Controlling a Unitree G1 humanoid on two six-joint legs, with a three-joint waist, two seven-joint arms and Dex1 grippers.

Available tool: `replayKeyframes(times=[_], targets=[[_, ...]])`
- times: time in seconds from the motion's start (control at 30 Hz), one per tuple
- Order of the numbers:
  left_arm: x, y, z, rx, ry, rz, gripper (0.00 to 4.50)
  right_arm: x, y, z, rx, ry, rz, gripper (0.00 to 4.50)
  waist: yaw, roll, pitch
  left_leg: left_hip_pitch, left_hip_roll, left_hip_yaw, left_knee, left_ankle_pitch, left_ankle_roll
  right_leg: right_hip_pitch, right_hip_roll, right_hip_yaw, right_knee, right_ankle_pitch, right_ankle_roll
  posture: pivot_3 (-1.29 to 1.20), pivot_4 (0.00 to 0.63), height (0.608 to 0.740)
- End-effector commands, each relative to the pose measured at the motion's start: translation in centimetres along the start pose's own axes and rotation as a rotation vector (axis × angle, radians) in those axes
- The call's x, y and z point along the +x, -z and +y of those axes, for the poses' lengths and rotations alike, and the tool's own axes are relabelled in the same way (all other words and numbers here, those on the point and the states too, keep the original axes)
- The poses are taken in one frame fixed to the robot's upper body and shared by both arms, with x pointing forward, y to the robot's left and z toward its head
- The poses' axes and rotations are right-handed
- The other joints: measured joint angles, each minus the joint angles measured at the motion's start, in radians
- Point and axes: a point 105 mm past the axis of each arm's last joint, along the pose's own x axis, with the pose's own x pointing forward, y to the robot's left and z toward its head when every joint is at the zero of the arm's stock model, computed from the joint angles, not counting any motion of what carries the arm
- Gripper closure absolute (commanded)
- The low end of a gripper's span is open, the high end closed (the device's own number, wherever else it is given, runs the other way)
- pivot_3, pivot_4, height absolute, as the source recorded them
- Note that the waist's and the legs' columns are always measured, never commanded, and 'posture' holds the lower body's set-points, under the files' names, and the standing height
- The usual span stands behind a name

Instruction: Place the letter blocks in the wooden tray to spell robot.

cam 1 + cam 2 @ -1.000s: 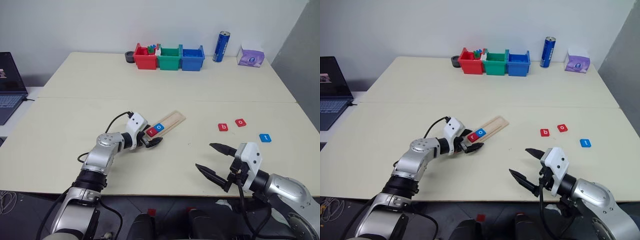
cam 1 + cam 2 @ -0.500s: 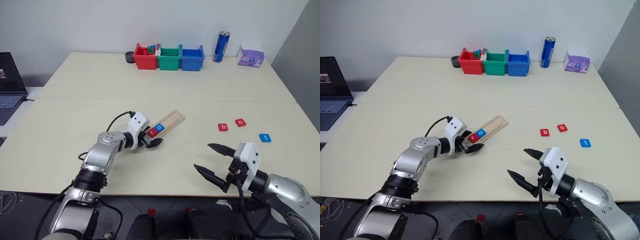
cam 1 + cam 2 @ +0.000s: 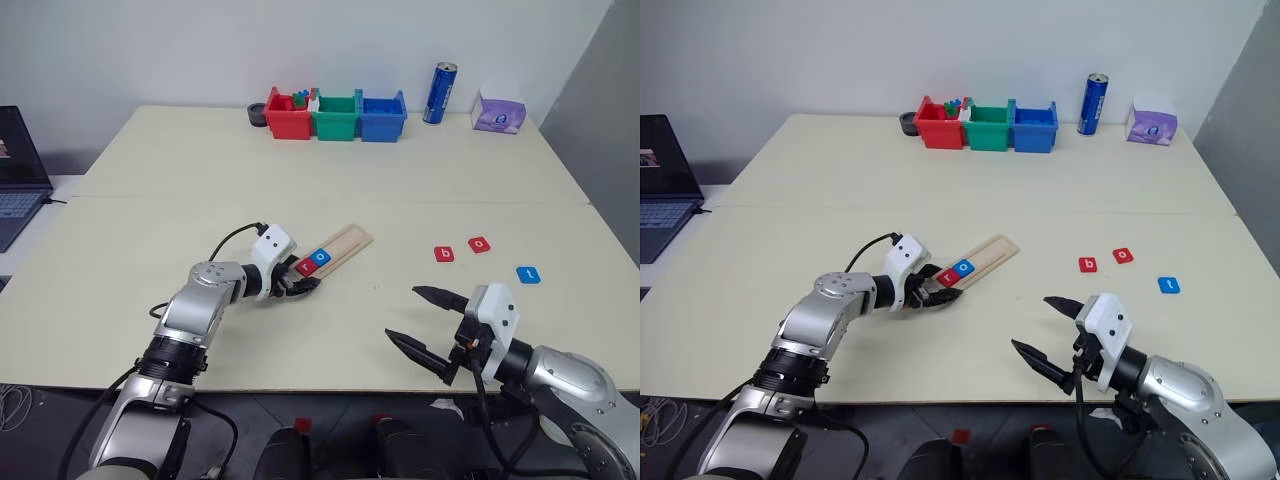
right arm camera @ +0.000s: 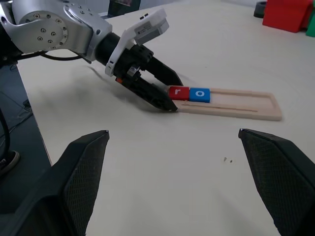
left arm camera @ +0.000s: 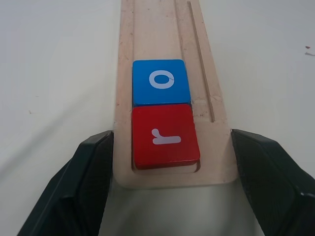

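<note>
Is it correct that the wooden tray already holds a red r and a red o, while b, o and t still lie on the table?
Not quite. In the wooden tray the r block is red, but the o block next to it is blue, as the left wrist view shows. The b, o and t blocks do still lie on the table.
</note>
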Motion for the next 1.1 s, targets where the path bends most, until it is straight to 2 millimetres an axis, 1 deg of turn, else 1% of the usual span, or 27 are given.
replayKeyframes(times=[0.03,0.1,0.2,0.37,0.43,0.7,0.93,1.03,1.1], targets=[[-0.1,0.0,-2.1,0.147,0.147,0.005,1.12,-0.6,-1.2,0.6,-0.026,-0.011,-0.025,0.0,0.001,0.0,0.0,0.0,0.0,0.0,0.0,0.0,0.0,0.0,0.0,0.0,0.0,0.0,0.0,0.0,0.15,0.74],[-0.2,0.2,-2.9,0.242,0.218,0.015,1.12,-1.2,-0.8,0.8,-0.019,-0.011,0.007,0.0,0.003,0.0,0.0,-0.001,0.0,0.0,0.0,0.0,0.0,0.0,0.0,0.0,0.0,0.0,0.0,0.0,0.15,0.74],[0.1,0.1,-3.9,0.325,0.306,0.012,1.12,-2.6,0.2,0.9,-0.001,-0.005,0.075,0.0,0.008,0.0,0.0,-0.002,0.0,0.0,0.0,0.0,0.0,0.0,-0.002,0.0,-0.001,0.0,0.001,0.0,0.15,0.74],[0.9,-0.6,-5.3,0.409,0.425,-0.018,1.12,-4.6,1.9,1.0,0.004,0.027,0.179,0.0,0.007,0.0,0.0,-0.002,-0.001,0.001,0.001,0.0,0.0,0.0,-0.002,-0.001,-0.001,0.0,0.001,0.0,0.15,0.74],[1.3,-0.8,-5.7,0.436,0.457,-0.03,1.12,-5.0,2.2,1.1,0.001,0.036,0.199,0.0,0.006,0.0,0.0,-0.002,-0.001,0.001,0.001,0.0,0.0,0.0,-0.001,-0.001,-0.001,0.0,0.001,0.0,0.15,0.74],[2.5,-1.3,-6.4,0.442,0.528,-0.063,1.12,-5.1,2.1,1.7,0.008,0.065,0.18,0.0,0.002,0.0,0.0,-0.001,-0.002,0.001,0.001,0.0,0.0,0.0,0.001,-0.001,0.0,0.0,0.001,0.0,0.15,0.74],[3.1,-1.1,-6.6,0.464,0.548,-0.066,1.12,-5.1,2.0,1.9,0.011,0.077,0.176,0.0,0.002,0.0,0.0,-0.001,-0.002,0.001,0.002,0.0,0.0,0.0,0.001,0.0,0.0,0.0,0.001,0.0,0.15,0.74],[3.1,-0.9,-6.8,0.448,0.568,-0.061,1.12,-5.1,2.0,1.9,0.012,0.077,0.174,0.0,0.002,0.0,0.0,-0.001,-0.002,0.001,0.002,0.0,0.0,0.0,0.001,-0.001,0.0,0.0,0.001,0.0,0.15,0.74],[3.1,-0.7,-6.9,0.45,0.589,-0.046,0.39,-5.1,2.0,1.9,0.012,0.077,0.175,0.0,0.002,0.0,0.0,-0.001,-0.002,0.001,0.002,0.0,0.0,0.0,0.001,-0.001,0.0,0.0,0.001,0.0,0.15,0.74]])
